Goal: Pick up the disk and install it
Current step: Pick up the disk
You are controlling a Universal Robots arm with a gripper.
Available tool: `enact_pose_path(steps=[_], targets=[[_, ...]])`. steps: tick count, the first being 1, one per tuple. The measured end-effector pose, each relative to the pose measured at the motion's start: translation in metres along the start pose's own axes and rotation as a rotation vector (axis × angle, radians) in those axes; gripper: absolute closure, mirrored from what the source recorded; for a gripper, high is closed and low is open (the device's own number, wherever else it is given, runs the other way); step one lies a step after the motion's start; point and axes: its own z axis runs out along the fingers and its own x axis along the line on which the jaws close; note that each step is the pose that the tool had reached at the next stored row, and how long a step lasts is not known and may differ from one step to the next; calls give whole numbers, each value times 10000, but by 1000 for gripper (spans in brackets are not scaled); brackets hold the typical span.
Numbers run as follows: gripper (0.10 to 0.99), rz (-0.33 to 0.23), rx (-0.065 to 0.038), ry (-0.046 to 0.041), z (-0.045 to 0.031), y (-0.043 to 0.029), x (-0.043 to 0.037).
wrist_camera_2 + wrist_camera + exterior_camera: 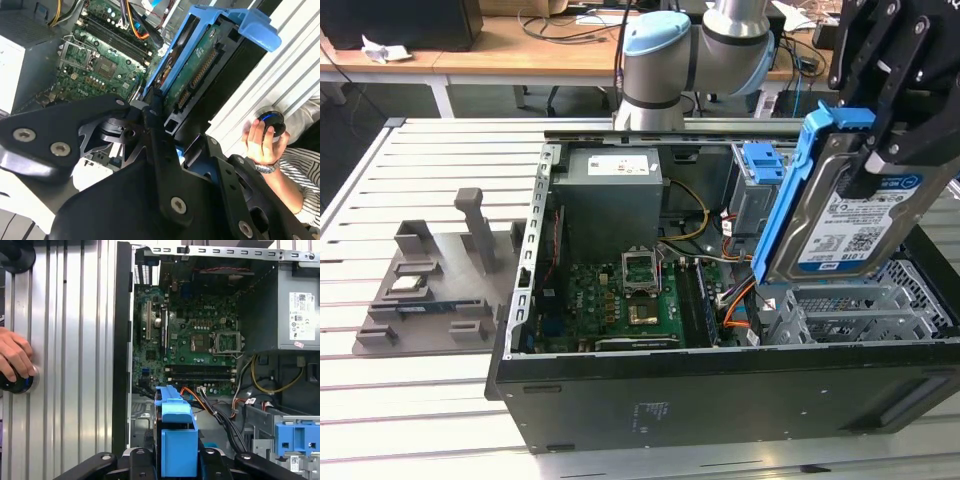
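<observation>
Where the disk is: the disk (pixel 850 225) is up in the air, tilted on its edge. It hangs above the grey cage (pixel 860 305) at the exterior view's right end of the open computer case (pixel 720 390). It is not in the cage.
End effector: the end effector (pixel 868 160) holds the disk. Its black fingers press on the two flat sides near the top. The gap is narrow, just as wide as the disk is thick.
Exterior view: shows the disk's white and blue sticker and the blue frame along its edge. A blue latch (pixel 763 160) sits further back in the case. A grey tray (pixel 430 290) lies on the tabletop (pixel 380 400) at the exterior view's left.
Second wrist view: shows the other side of the disk (pixel 197 65), which is green with small parts. The end effector (pixel 152 112) is clamped on it. A person's hand (pixel 262 137) rests on a black knob (pixel 272 122) beside the case.
First wrist view: looks past the disk's blue frame (pixel 175 440) onto the big green board (pixel 195 340) inside the case. The hand (pixel 15 357) is on the slatted tabletop, outside the case wall.
</observation>
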Motion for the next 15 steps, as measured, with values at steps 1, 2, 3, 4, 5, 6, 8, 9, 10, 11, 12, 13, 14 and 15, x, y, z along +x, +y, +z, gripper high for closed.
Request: enact_pose_path(steps=[1,2,3,4,5,6,8,9,10,11,12,13,14,15], targets=[[722,1,0,-1,6,-30,5],[722,0,0,-1,9,-52,6],[722,-1,0,-2,14,-80,8],[722,0,0,0,16,-105,8],[722,1,-1,2,20,-137,8],[722,1,-1,2,25,-165,8],[722,1,0,1,30,-196,9],[722,1,0,0,34,-217,9],[722,0,0,1,39,-243,9],[722,1,0,1,43,-263,9],[722,0,0,2,46,-274,9],[722,0,0,1,49,-284,9],[722,1,-1,1,55,-303,9],[722,1,0,1,62,-317,9]])
